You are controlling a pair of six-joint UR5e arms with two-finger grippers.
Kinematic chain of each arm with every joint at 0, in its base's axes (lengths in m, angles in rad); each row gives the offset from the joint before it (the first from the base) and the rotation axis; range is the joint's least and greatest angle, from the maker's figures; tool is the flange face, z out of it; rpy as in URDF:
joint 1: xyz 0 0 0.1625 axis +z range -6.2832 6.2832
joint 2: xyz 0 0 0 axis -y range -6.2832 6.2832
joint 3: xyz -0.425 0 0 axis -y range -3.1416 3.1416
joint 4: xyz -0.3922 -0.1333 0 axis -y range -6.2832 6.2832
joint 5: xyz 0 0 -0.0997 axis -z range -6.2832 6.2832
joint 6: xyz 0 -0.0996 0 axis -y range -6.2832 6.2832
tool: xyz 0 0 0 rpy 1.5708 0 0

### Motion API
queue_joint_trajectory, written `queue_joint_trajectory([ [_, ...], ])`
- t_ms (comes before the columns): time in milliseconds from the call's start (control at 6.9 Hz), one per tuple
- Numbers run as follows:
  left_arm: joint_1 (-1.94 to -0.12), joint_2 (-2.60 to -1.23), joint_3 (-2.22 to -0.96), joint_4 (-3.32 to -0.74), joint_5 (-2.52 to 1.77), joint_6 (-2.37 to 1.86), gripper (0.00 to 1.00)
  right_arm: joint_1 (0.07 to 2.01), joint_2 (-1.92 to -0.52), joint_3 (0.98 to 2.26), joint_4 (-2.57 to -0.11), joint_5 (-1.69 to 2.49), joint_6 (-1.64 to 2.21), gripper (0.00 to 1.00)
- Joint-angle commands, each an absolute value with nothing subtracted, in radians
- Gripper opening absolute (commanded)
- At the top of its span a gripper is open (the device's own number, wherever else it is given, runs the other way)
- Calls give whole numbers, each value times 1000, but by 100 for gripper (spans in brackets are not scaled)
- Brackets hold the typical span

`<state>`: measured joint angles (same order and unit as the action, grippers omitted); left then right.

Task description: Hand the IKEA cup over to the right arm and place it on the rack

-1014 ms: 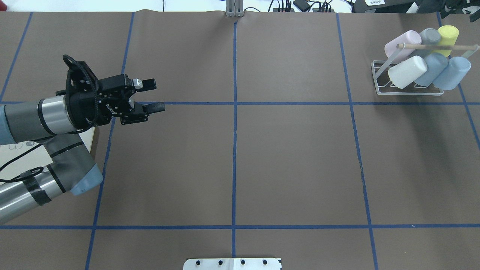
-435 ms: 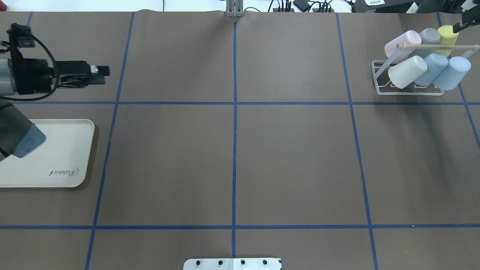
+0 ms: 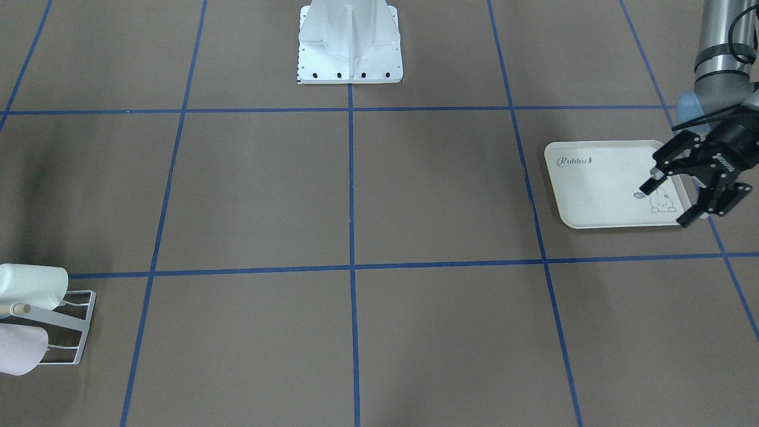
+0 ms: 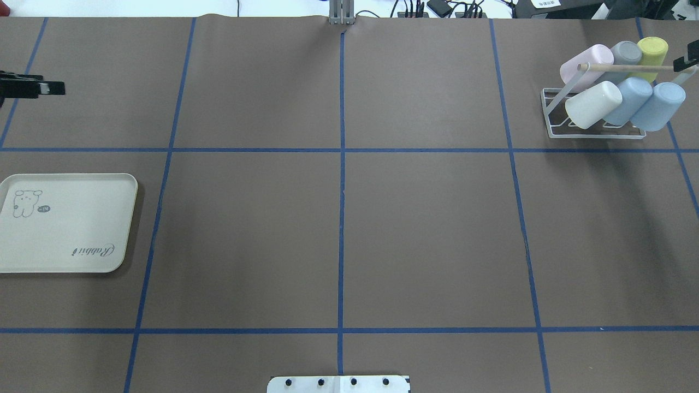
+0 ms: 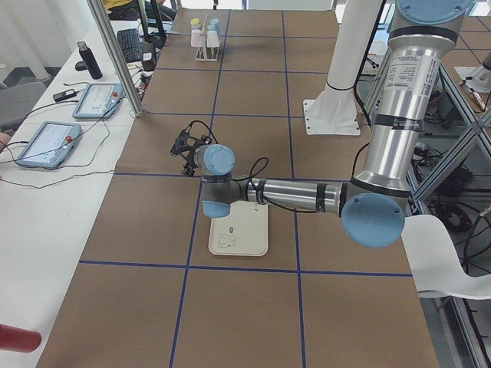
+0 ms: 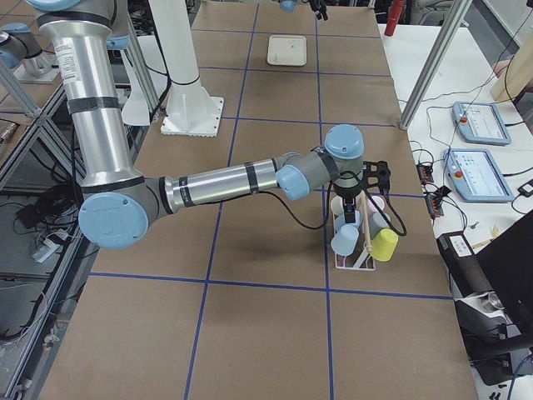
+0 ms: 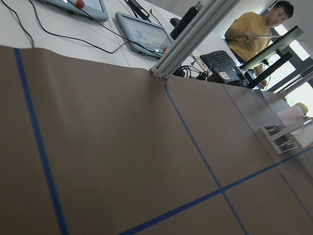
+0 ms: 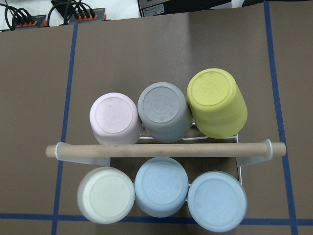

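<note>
Left gripper (image 3: 665, 206) withdrawn leftward, tray (image 4: 130, 218) uncovered, fingers (image 3: 647, 187) apart.

Cream rabbit-print tray (image 4: 71, 229) flat on brown table (image 4: 426, 229); black bottle (image 5: 89, 60) upright on white bench (image 5: 46, 199).

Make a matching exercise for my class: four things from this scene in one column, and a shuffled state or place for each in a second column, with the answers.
Column one
1. grey cup
2. tray
3. left gripper
4. wooden dowel

Column two
A. open, holding nothing
B. spans the top of the rack
C. rests bottom-up on the rack
D. lies flat, printed with a rabbit

Pairs: 1-C, 2-D, 3-A, 4-B
</note>
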<state>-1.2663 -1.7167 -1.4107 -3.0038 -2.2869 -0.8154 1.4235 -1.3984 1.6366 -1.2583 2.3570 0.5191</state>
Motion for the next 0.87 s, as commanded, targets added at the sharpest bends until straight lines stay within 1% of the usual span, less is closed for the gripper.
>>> queue_joint_trajectory([
  [0, -1450, -1692, -1407, -2698, -2280, -292, 99, 1384, -1422, 1638, -1273, 2358, 482, 100],
  [145, -1518, -1693, -1407, -2533, -2279, -112, 99, 1391, -1425, 1634, -1367, 2356, 331, 100],
  [290, -1534, -1703, -1417, -2378, -2293, -41, 99, 1429, -1404, 1640, -1549, 2355, 143, 100],
  [435, -1532, -1703, -1428, -2293, -2330, -35, 99, 1469, -1388, 1644, -1662, 2355, 20, 100],
  [580, -1535, -1703, -1431, -2185, -2401, -32, 99, 1509, -1390, 1644, -1722, 2355, -89, 100],
  [725, -1542, -1703, -1446, -2151, -2420, 15, 99, 1517, -1411, 1644, -1744, 2355, -128, 100],
])
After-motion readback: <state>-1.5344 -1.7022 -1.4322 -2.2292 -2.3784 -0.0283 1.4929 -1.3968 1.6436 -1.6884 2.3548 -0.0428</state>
